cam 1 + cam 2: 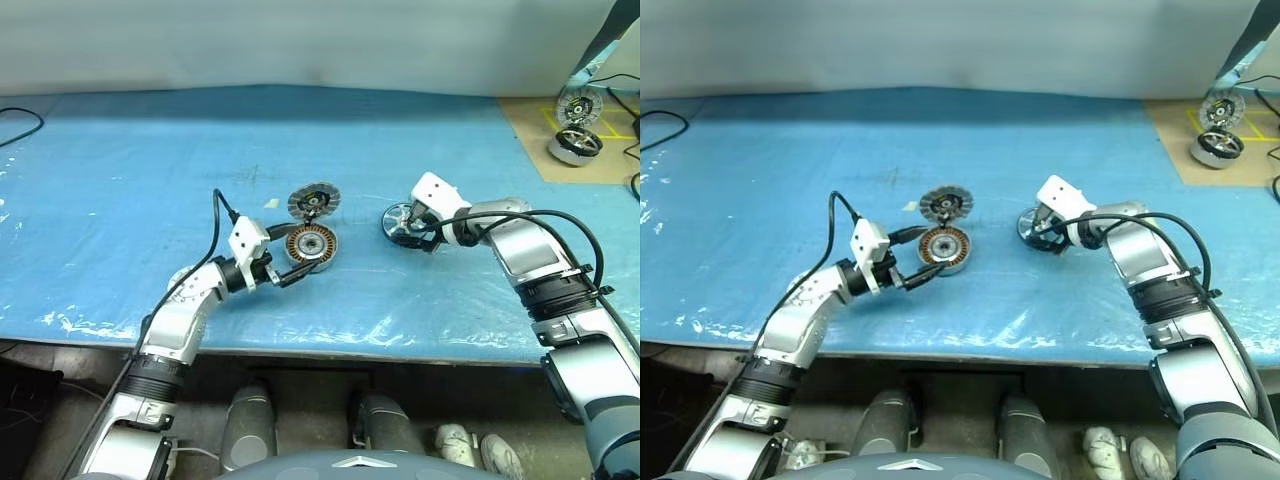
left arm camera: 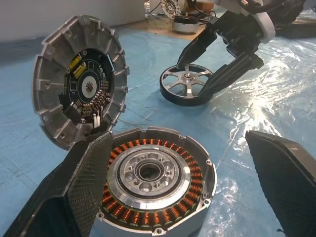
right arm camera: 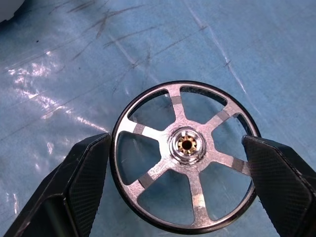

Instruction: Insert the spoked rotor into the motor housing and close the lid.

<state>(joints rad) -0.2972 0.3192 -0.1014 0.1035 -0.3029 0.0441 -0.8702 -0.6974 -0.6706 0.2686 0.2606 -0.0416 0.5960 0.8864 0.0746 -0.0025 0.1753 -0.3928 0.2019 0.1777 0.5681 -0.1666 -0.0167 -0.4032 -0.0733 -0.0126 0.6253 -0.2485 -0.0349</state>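
Head view, table: the blue sheet [image 1: 120, 200] covers the table; the motor housing [image 1: 311, 246] lies near the middle with its lid [image 1: 314, 201] standing open just behind it, joined at the edge.
Head view, wheel: the spoked rotor [image 1: 403, 222] lies flat on the sheet, well apart from the housing, towards the right arm.
Head view, arms: the left gripper [image 1: 288, 272] sits at the housing's near edge; the right gripper [image 1: 1048, 234] is over the rotor.
Left wrist view: the left gripper's fingers [image 2: 84, 182] stand wide apart on either side of the housing, holding nothing; copper windings ring a bare metal hub.
Right wrist view: the right gripper's fingers [image 3: 84, 177] stand apart, one on each side of the rotor's black rim [image 3: 143, 217], not yet closed on it.
Handling, rotor: looks stiff, metal and fairly light; the smooth rim may slip, and it lies flush on a slick sheet.
Where to hold: across the outer rim on opposite sides, clear of the thin spokes and the small hub.
Handling, housing: the windings look delicate, so steady it by the outer wall.
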